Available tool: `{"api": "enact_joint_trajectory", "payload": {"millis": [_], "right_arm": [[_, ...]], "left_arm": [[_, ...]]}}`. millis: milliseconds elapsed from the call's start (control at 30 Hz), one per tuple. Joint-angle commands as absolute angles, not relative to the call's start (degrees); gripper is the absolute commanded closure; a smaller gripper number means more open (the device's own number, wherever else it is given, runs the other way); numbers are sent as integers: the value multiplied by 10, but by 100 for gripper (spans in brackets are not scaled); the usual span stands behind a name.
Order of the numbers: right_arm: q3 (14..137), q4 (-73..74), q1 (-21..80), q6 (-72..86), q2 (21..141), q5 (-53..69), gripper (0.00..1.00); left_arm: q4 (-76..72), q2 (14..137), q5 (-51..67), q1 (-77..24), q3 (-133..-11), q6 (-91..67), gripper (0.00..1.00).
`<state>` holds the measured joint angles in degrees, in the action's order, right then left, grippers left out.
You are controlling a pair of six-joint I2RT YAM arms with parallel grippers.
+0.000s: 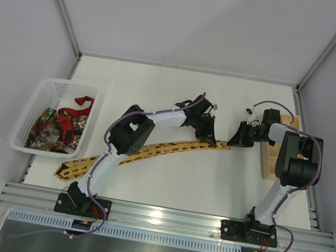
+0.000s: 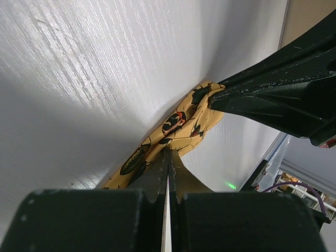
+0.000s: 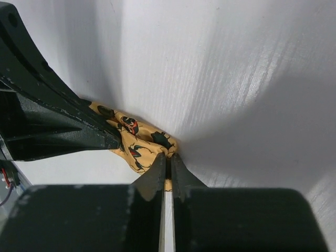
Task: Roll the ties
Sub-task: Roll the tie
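Observation:
The yellow-gold tie [image 1: 158, 147] lies on the white table in a long diagonal from the near left up to the middle. Its far narrow end is bunched between both grippers. My left gripper [image 1: 209, 140] is shut on the tie [image 2: 184, 123] just short of that end. My right gripper [image 1: 236, 140] is shut on the tip of the same tie [image 3: 139, 139], facing the left one, their fingers nearly touching. The red tie [image 1: 83, 102] and the dark patterned tie [image 1: 49, 129] lie in the white basket [image 1: 30, 110] at the left.
A wooden box [image 1: 273, 157] stands along the right edge of the table, just behind my right gripper. Grey walls enclose the table at the back and sides. A metal rail runs along the near edge.

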<state>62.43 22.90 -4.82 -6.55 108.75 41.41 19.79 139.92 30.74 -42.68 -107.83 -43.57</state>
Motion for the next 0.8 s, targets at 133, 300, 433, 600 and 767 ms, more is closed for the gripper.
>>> {"api": "enact_joint_trajectory", "payload": {"millis": [133,300,433,600,767], "right_arm": [[664,278,-4,-24,1015,353,100],[718,348,55,-13,1008,253,100],[750,392,103,-10,1014,222,100],[770,431,141,18,1031,190,100],[762,448,160,62,1034,206,100]], "left_arm": [[261,1425,269,-417,-1079,-409,100],[269,1419,265,-417,-1075,-401,100],[271,1419,265,-417,-1073,-401,100],[273,1419,263,-417,-1071,-398,100],[275,1413,259,-417,-1069,-400,100]]}}
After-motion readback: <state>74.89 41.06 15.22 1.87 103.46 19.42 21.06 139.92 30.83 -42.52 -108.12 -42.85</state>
